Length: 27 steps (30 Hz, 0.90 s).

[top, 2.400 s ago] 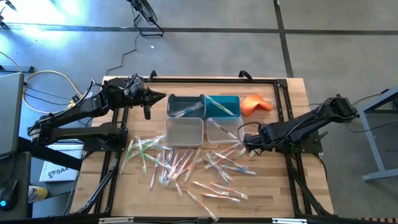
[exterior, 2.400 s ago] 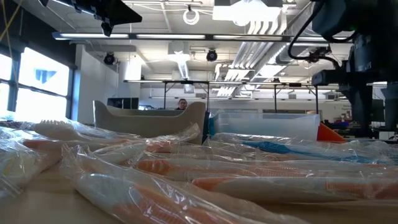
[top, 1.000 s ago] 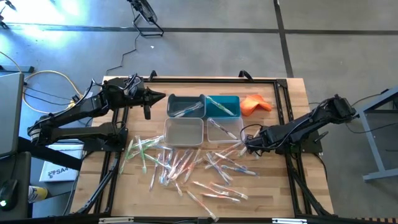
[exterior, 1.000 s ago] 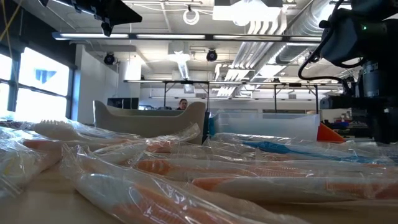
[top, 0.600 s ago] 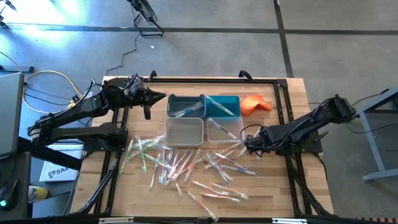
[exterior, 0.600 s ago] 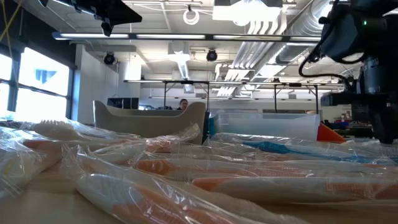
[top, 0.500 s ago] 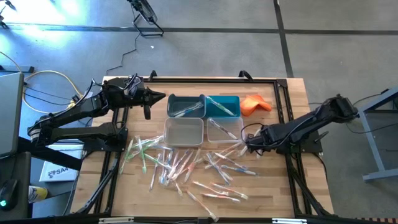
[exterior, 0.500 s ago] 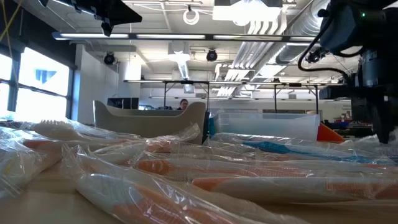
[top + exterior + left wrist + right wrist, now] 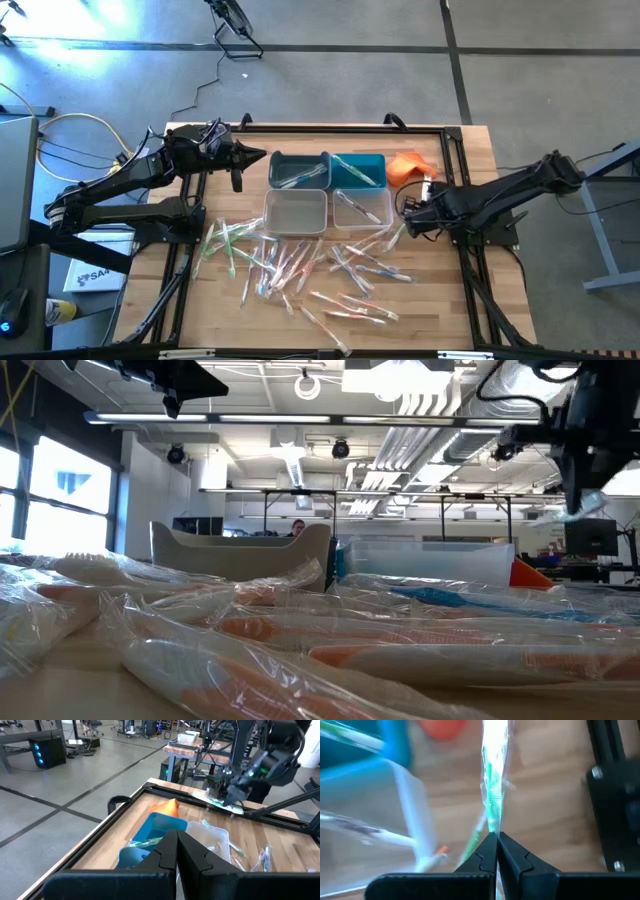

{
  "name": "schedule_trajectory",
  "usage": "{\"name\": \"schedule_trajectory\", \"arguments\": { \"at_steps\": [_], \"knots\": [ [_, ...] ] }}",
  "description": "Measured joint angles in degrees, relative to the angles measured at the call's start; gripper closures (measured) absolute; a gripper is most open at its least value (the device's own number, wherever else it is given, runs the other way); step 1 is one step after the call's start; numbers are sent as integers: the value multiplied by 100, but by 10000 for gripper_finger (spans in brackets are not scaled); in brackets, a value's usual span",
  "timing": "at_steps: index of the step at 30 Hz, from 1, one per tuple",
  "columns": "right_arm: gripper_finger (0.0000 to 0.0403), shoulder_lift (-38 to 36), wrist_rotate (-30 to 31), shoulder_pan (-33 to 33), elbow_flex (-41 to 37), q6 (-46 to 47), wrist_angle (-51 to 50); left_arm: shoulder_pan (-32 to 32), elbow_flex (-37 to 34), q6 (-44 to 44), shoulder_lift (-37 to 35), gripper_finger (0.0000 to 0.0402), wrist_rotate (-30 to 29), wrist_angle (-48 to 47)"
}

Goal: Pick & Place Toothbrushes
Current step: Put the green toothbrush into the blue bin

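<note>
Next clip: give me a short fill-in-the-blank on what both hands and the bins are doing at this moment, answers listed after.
1. The right hand is shut on a wrapped toothbrush with a ______ handle.
2. The left hand is shut and holds ______.
3. The orange cloth lies beside the ______ bin.
4. Counted from above, the table carries ______ bins.

Missing words: green; nothing; blue; four

Four small bins (image 9: 327, 189) grouped mid-bench (image 9: 440, 300), far half; orange cloth (image 9: 404, 166) just right of them.
</note>
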Motion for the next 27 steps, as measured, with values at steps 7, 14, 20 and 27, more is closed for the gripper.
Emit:
{"name": "schedule_trajectory", "arguments": {
  "at_steps": [7, 14, 20, 27],
  "knots": [
    [401, -57, 1130, -2, 587, -918, 38, 0, 0, 0, 0, 402, 0, 2],
    [400, -57, 1981, -55, 1065, -2093, 242, 0, 0, 0, 0, 402, 0, 2],
    [400, -57, 2133, -406, 1250, -3801, 1134, 0, 0, -20, 0, 402, 0, 4],
    [400, -57, 2029, -968, 1260, -6057, 2752, 0, 0, -172, 0, 402, 0, 3]
  ]
}}
